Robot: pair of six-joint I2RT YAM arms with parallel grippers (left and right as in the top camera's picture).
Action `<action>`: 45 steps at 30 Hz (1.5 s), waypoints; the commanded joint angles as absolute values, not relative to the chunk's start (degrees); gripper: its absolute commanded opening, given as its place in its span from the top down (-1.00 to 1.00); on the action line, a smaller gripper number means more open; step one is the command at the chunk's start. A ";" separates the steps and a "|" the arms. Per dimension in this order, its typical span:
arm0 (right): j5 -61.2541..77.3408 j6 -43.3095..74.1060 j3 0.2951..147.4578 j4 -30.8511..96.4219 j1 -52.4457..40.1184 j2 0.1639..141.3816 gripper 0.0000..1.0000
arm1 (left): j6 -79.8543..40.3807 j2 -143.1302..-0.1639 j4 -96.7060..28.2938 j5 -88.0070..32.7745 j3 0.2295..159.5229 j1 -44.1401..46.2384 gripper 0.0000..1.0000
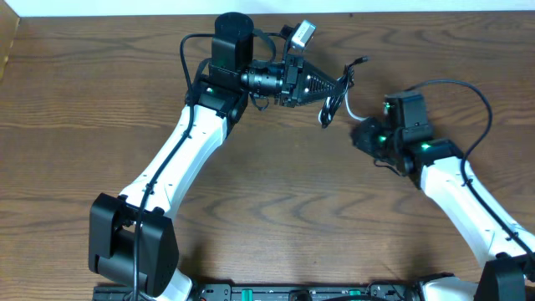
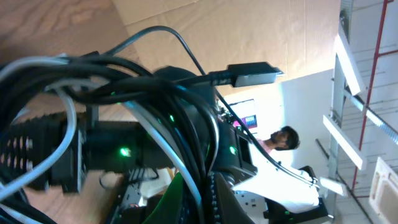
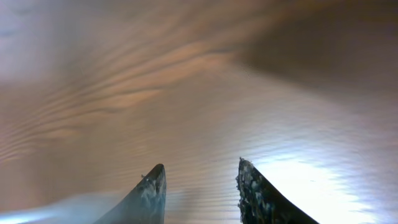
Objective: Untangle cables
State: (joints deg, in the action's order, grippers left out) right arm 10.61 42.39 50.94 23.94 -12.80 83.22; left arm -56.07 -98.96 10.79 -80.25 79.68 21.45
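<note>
- Arm bases at near edge of wooden table point(image 1: 276, 209); both arms reaching toward far side.
- Right gripper point(image 1: 365, 131) right of centre, low over the wood; from its wrist camera, fingertips point(image 3: 152, 190) standing well apart, nothing between them; only blurred grain beyond.
- White cable point(image 1: 347, 109) curving just beside right gripper, running up into the tangle; contact with that gripper not determinable.
- Cables point(image 1: 337, 94) bunched at tip of left gripper point(image 1: 333, 84), which points right; jaws drawn narrow, clamped on the bundle.
- Black cable point(image 1: 328, 113) trailing below the grip; plug end point(image 1: 361, 60) sticking out farther back, to the right.
- Left wrist camera crowded by dark and pale cords close against lens; own fingers partly hidden behind them; task cords not separable from arm wiring there.
</note>
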 commanded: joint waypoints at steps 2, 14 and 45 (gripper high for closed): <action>7.03 35.81 50.85 28.40 -7.88 83.20 0.31 | -59.27 -98.72 11.51 -81.82 80.40 20.38 0.85; 43.09 13.21 54.61 21.41 -3.75 76.86 -0.11 | -58.78 -98.72 11.51 -81.76 80.40 20.10 0.85; 28.16 22.65 55.02 16.60 -8.75 79.40 0.98 | -61.71 -98.72 11.49 -78.76 80.40 23.09 0.85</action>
